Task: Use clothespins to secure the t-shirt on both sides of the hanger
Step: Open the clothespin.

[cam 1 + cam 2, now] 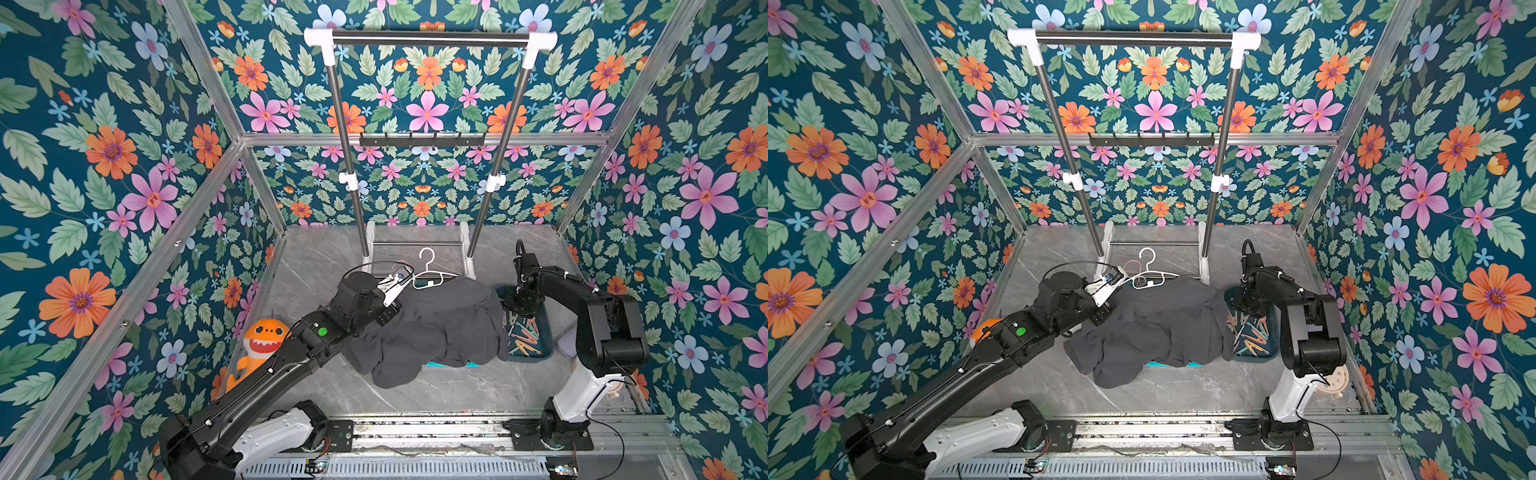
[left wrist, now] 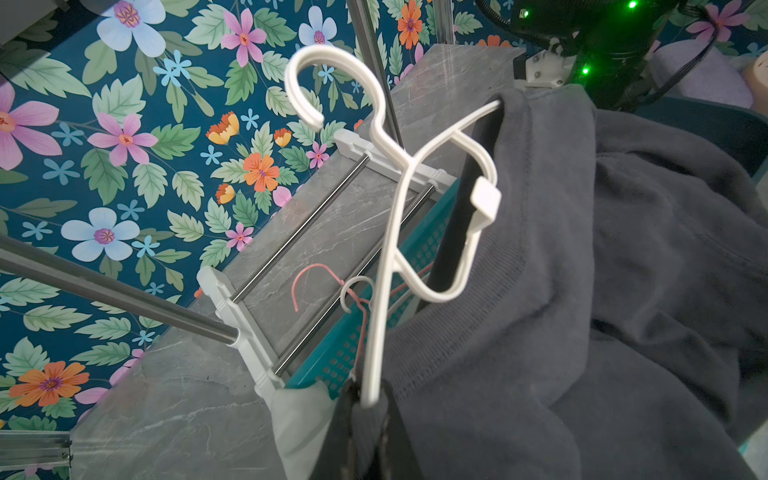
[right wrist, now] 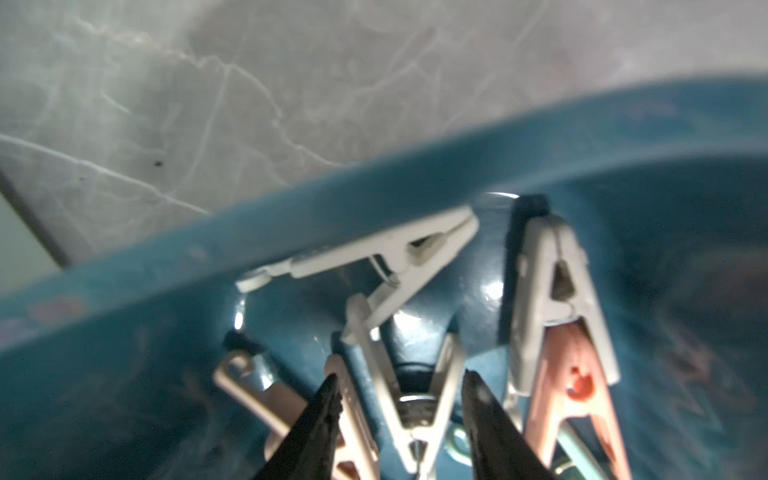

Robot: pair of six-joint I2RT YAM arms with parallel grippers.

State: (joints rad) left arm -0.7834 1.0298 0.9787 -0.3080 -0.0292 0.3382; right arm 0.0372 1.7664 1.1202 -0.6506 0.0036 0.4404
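Lying jumbled in the teal tray (image 1: 530, 357) at a top view's right-centre, the pastel pink, tan and white clothespins (image 1: 524, 332) look V-shaped. Right pincer (image 3: 400, 374) stands parted astride a white clothespin (image 3: 415, 444); left pincer (image 2: 368, 399) clamps the hanger (image 2: 384, 270) inside the grey t-shirt (image 2: 582, 311).

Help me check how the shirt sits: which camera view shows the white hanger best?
The left wrist view: the white hanger fills the frame, hook to collar, left gripper shut on one arm. Both top views show the hanger small, partly under the t-shirt. The right wrist view misses it.
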